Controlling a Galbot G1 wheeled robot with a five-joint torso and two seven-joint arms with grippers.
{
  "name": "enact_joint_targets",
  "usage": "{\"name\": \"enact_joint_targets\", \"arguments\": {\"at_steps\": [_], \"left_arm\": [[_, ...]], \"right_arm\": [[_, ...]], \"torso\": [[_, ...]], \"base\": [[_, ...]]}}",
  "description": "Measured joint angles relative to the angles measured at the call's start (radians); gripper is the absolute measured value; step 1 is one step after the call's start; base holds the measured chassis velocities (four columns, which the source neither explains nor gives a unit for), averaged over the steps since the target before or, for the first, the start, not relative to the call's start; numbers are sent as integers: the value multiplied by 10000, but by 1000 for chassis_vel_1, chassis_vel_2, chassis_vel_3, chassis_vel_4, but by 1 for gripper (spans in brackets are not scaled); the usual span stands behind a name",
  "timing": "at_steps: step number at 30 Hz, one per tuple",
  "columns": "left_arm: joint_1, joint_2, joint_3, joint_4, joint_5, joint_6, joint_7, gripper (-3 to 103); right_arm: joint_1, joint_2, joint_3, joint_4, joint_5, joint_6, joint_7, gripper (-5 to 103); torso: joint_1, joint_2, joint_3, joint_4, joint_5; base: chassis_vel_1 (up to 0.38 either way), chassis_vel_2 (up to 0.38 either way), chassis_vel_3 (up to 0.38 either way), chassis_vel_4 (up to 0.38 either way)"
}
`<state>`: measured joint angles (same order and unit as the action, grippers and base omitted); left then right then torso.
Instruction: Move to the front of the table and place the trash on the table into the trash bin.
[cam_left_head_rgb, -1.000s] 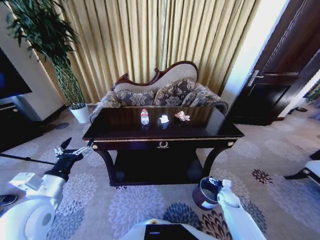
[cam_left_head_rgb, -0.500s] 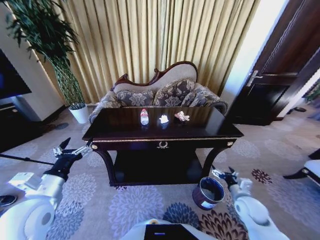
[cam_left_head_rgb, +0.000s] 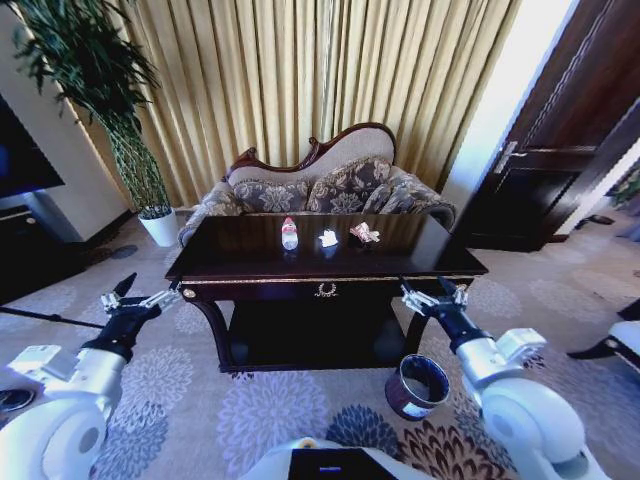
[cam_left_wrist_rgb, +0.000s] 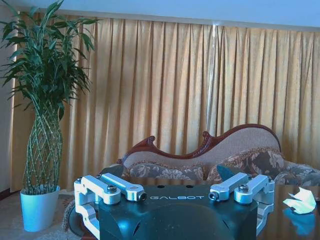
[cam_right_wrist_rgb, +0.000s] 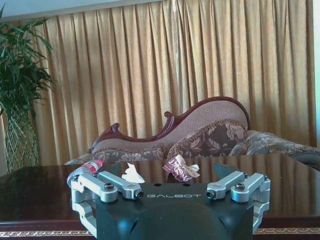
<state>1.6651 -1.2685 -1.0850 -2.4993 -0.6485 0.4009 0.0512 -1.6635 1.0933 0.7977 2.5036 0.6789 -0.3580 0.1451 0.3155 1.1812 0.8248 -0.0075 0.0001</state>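
The desk (cam_left_head_rgb: 330, 262) is standing ahead of both grippers, in front of the patterned sofa (cam_left_head_rgb: 320, 187) and gold curtains (cam_left_head_rgb: 310, 80). The trash bin (cam_left_head_rgb: 416, 386) is sitting on the floral carpet (cam_left_head_rgb: 250, 410) just below the right gripper (cam_left_head_rgb: 430, 295), whose fingers (cam_right_wrist_rgb: 120, 186) are spreading wide and holding nothing. The left gripper (cam_left_head_rgb: 135, 298) is hovering off the desk's left corner, its fingers (cam_left_wrist_rgb: 120, 189) also spreading wide and empty. 3 trash items are lying in a row beyond the fingers on the desktop: the bottle (cam_left_head_rgb: 289, 233), the white paper (cam_left_head_rgb: 328, 238), the reddish wrapper (cam_left_head_rgb: 364, 233).
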Motion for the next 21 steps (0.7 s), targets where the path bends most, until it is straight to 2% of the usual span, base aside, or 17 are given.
{"name": "enact_joint_targets", "arguments": {"at_steps": [15, 21], "left_arm": [[-66, 294, 3, -12, 13, 139, -259, 100], [-81, 312, 25, -15, 27, 174, -259, 100]], "right_arm": [[364, -132, -137, -440, -462, -183, 78, 100], [438, -115, -166, -493, -477, -182, 78, 100]], "torso": [[-1, 0, -1, 1, -1], [-1, 1, -1, 0, 0]], "base": [[0, 0, 0, 0], [-103, 86, 90, -79]]}}
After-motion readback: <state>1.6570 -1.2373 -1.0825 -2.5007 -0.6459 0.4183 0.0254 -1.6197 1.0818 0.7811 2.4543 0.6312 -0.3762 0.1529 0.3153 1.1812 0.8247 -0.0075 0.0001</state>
